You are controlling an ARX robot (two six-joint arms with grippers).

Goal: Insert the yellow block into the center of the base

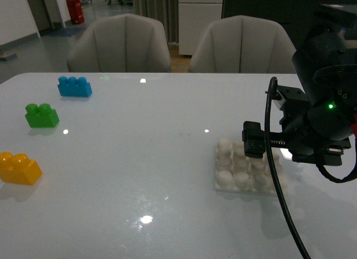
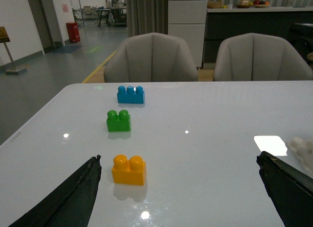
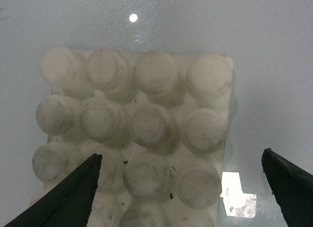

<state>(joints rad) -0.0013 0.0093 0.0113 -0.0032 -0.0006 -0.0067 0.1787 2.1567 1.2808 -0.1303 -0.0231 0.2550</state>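
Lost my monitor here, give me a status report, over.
Left gripper open, empty; yellow block ahead of it, ungrasped. Right gripper open over base, studs bare. Green brick and blue brick sit apart, not blocking.

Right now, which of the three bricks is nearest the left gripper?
The yellow block, the two-stud one just ahead of the open left gripper; the green brick and blue brick sit farther beyond it.

Right claw (image 1: 261, 143) over the base (image 1: 237, 180) — yellow block (image 1: 19, 168) far left.
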